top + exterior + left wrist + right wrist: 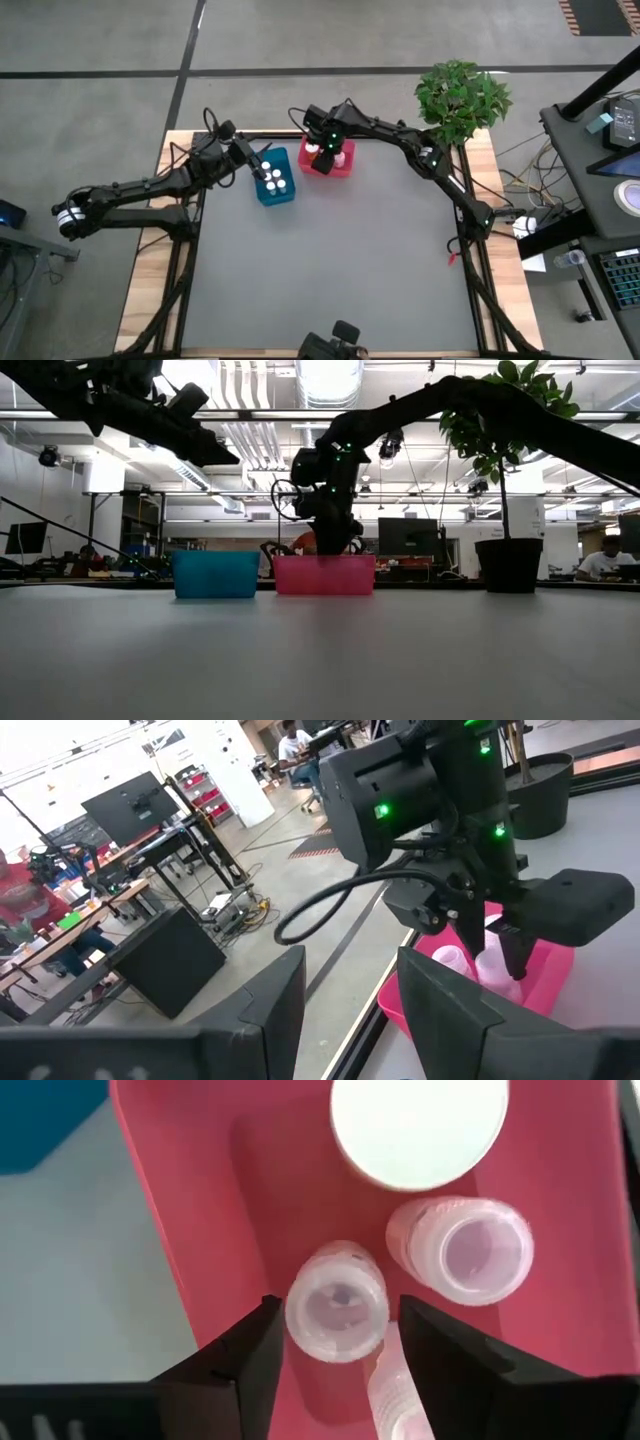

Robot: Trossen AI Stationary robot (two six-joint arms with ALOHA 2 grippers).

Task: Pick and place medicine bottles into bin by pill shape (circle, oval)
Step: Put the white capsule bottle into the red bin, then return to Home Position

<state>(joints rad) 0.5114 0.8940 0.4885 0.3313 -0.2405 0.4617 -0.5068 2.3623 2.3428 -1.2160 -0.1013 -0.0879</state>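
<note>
Right hand [335, 1345] low inside the pink plastic bin [200, 1200], fingers apart around a small clear medicine bottle [336, 1302], not clamped. Bottles look light, rigid, slippery; grip the body. Left hand [258, 165], fingers apart, hovers beside the blue plastic bin [276, 177]. The right wrist view best shows the pink bin's bottles; the high view shows the blue bin's caps.

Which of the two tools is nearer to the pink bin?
The right. The right tool is down inside the pink bin, among its bottles. The left tool hangs above the blue bin beside it.
</note>
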